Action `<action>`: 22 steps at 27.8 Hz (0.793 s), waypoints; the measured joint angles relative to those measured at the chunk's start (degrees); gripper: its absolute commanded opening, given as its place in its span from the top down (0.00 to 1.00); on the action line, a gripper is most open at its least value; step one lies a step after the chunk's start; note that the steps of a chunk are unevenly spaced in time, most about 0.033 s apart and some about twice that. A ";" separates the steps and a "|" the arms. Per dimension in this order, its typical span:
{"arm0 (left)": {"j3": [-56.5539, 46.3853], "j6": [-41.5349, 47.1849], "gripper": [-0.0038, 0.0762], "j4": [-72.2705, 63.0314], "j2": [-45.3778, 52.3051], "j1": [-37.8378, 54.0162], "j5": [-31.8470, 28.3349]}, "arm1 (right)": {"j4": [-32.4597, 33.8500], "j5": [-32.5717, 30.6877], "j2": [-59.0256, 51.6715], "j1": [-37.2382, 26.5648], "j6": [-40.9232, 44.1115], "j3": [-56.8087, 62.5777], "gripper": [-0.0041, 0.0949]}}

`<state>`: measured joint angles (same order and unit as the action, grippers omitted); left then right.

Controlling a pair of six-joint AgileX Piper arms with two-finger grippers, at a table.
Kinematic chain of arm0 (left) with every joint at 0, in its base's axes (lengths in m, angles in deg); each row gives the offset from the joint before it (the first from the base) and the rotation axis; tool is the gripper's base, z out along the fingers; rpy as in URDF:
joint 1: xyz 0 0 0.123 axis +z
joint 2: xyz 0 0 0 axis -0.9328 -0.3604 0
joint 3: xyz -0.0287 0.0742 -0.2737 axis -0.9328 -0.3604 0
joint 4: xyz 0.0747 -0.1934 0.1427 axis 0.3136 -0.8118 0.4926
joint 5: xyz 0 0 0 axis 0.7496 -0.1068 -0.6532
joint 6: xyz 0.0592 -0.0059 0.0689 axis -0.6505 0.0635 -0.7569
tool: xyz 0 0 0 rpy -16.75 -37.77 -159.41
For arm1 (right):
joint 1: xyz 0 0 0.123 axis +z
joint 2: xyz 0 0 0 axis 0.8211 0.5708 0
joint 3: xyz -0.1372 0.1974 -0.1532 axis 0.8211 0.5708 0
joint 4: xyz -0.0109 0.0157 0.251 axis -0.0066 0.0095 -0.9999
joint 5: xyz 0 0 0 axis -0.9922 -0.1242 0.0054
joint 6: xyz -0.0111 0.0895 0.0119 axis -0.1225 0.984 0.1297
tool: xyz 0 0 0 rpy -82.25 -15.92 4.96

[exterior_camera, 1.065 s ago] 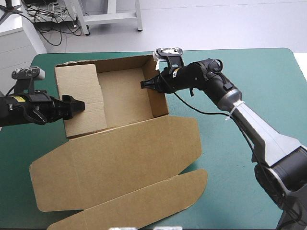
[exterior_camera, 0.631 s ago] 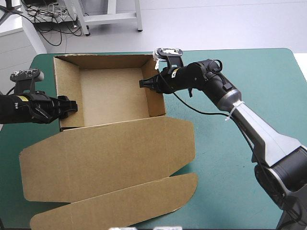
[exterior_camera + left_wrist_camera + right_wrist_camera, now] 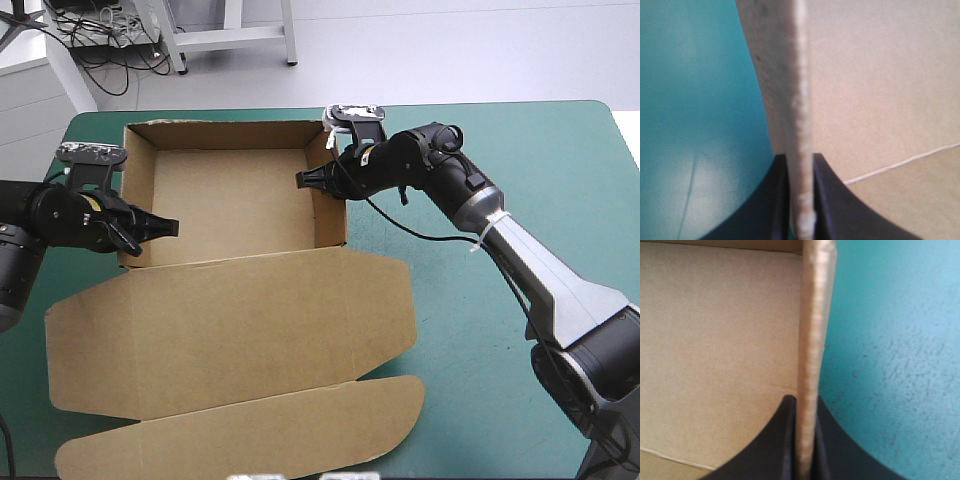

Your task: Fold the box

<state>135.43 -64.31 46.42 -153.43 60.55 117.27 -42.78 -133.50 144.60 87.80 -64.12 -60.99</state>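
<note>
Pinching the left wall [image 3: 138, 185] of the box [image 3: 230, 205] between its black fingers [image 3: 775, 200], the left gripper [image 3: 165, 226] now reaches over that wall's rim, where just before it sat open. The panel that earlier leaned into the tray now stands upright. Across the box, the right gripper [image 3: 305, 178] stays clamped on the right wall [image 3: 328, 212], with the board edge thin between its fingers. The box sits between the two grippers on the teal-green cover [image 3: 520, 150] as an open tray, its lid [image 3: 230, 320] flat on the near side. Both side walls look raised, so the walls seem done, while the lid and its curved flap [image 3: 250, 435] are still unfolded.
</note>
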 measured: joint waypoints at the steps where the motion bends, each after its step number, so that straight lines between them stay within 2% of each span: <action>1: 0.00 1.14 0.96 0.64 -0.55 -0.61 0.00 | 0.50 -0.36 0.00 0.00 0.00 0.00 0.96; 15: 0.00 5.62 0.96 2.22 -10.24 -6.13 -0.67 | 9.49 -8.97 0.05 -0.10 2.33 0.00 0.96; 22: 0.00 5.68 0.96 -3.27 -18.09 -9.57 -4.63 | 20.23 -18.67 0.05 -0.10 7.33 0.07 0.96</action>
<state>135.43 -58.63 43.15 -171.53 50.98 112.64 -22.54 -152.17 144.66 87.69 -56.78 -60.92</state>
